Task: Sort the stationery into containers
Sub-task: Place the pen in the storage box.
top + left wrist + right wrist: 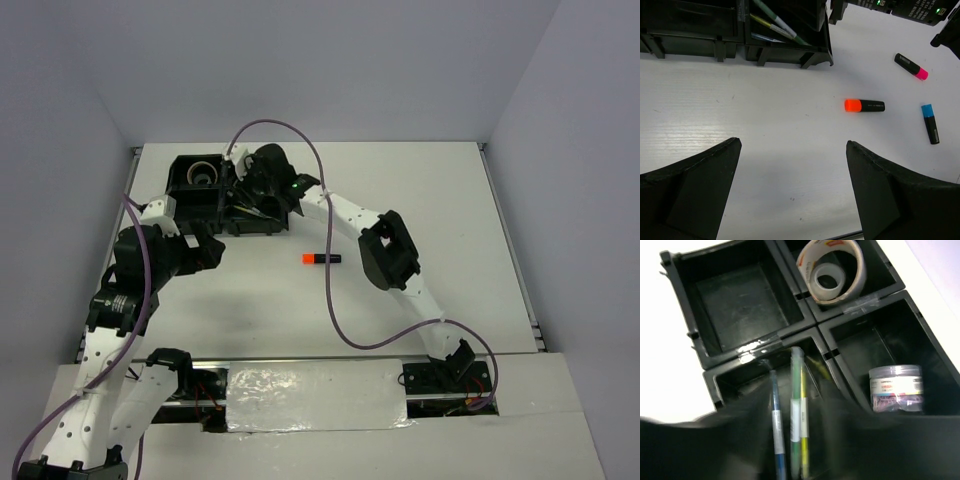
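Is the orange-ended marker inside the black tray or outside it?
Outside. The orange-ended marker lies flat on the white table, apart from the black tray.

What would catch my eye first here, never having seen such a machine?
Likely the orange-capped marker on the white table, with a pink-ended marker and a blue-ended marker close by. Then the black tray at the far left, under the right arm: two tape rolls in one compartment, pens in another, a small clear jar in a third, one empty.
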